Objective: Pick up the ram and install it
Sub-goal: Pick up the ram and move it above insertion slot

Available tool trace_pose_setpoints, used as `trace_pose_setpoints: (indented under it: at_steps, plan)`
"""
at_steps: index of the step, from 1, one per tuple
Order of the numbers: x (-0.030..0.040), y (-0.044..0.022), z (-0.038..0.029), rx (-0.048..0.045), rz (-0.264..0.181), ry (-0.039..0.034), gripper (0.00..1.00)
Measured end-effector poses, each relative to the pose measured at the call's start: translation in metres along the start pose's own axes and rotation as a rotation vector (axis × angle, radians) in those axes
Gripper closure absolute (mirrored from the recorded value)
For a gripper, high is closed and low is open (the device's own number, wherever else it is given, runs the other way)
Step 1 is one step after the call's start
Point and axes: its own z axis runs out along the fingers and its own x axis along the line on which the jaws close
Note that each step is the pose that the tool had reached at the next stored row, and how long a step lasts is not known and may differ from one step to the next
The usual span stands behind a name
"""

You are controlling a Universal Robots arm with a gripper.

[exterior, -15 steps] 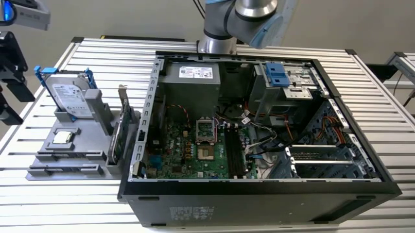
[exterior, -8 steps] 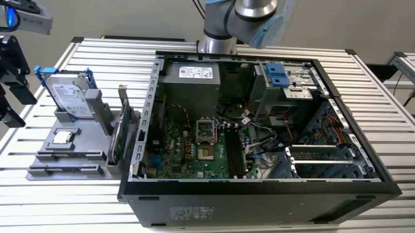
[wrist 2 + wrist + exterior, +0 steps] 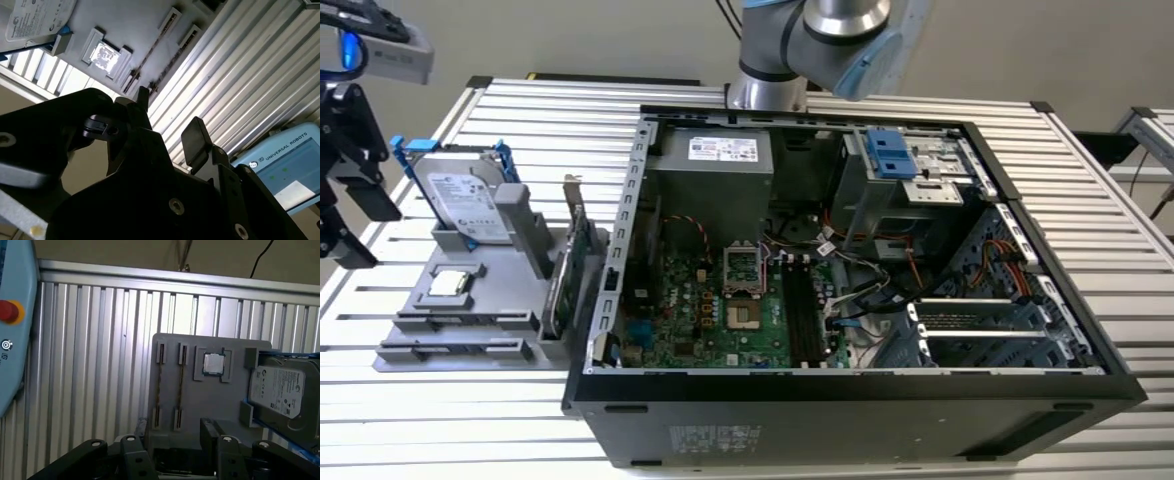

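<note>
Two thin ram sticks [image 3: 159,387] [image 3: 181,386] stand on edge in slots of the grey holder tray [image 3: 210,400]. In the second wrist view the same ram sticks [image 3: 156,46] show as narrow dark lines on the tray [image 3: 131,25]. My gripper [image 3: 175,440] hangs over the tray's end beside those slots, open and holding nothing. Its black fingers [image 3: 195,140] stand apart in the second wrist view. In the exterior view the gripper [image 3: 358,215] is high at the far left, beyond the tray [image 3: 467,330]. The motherboard's black memory slots [image 3: 803,320] lie inside the open computer case [image 3: 854,395].
A silver hard drive [image 3: 460,195] with blue rails, a processor chip [image 3: 451,283] and a green expansion card [image 3: 567,270] share the tray. Everything rests on a ribbed aluminium table [image 3: 1121,250]. A teach pendant [image 3: 12,330] lies at the table's side. The arm's base [image 3: 774,70] stands behind the case.
</note>
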Motion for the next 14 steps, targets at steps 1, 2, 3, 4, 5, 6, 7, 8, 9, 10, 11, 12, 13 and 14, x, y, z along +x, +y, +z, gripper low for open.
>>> trace_pose_setpoints:
  at_steps: [1,2,3,4,5,6,7,8,9,10,11,12,13,14]
  plan:
    - [0.0000,0.0001,0.0007,0.0002,0.002,-0.0001,0.00]
    - [0.0000,0.0002,0.0013,0.0002,0.004,-0.0001,0.00]
    - [0.0001,0.0002,0.0019,0.0002,0.005,-0.0001,0.00]
    - [0.0002,0.0003,0.0025,0.0002,0.006,0.0000,0.00]
    - [0.0003,0.0003,0.0032,0.0002,0.007,-0.0001,0.00]
    - [0.0004,0.0002,0.0039,0.0002,0.008,-0.0001,0.00]
    - [0.0006,0.0002,0.0046,0.0002,0.009,-0.0001,0.00]
    - [0.0008,0.0002,0.0050,-0.0004,0.010,-0.0001,0.00]
    - [0.0010,0.0002,0.0055,-0.0011,0.011,-0.0001,0.00]
    - [0.0012,0.0002,0.0061,-0.0020,0.012,-0.0002,0.00]
    - [0.0015,0.0003,0.0065,-0.0030,0.013,-0.0002,0.00]
    - [0.0018,0.0003,0.0070,-0.0042,0.014,-0.0003,0.00]
    - [0.0021,0.0003,0.0075,-0.0053,0.015,-0.0005,0.00]
    - [0.0024,0.0003,0.0081,-0.0066,0.016,-0.0006,0.00]
